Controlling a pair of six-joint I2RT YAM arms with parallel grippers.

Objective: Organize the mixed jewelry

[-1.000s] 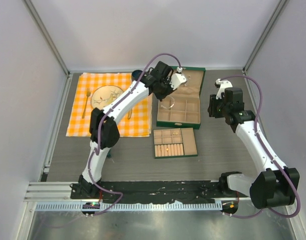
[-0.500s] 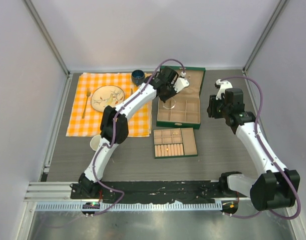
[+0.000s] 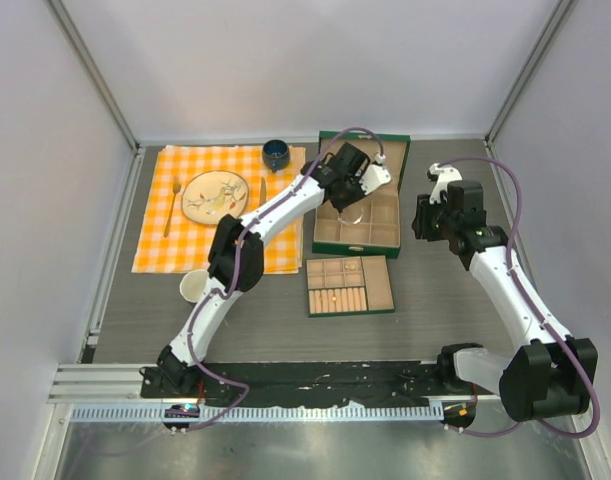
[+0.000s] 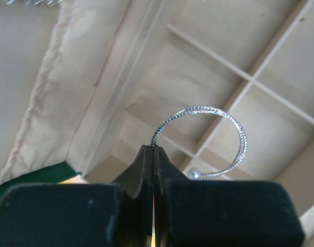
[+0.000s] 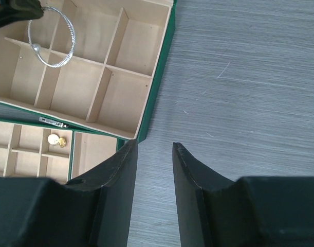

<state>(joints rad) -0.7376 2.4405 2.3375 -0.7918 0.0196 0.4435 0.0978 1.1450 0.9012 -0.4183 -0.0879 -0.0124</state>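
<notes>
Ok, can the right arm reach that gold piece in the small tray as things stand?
Probably yes. The right gripper hangs open and empty near the tray, and the gold piece lies uncovered in its compartment; the left arm is over the box.

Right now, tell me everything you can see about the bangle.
The bangle is a thin silver wire loop with a beaded texture, open-ended, one end capped by a small pale ball. The left fingers pinch its rim. It hangs over the beige compartments of the green box; whether it touches a divider is unclear.
</notes>
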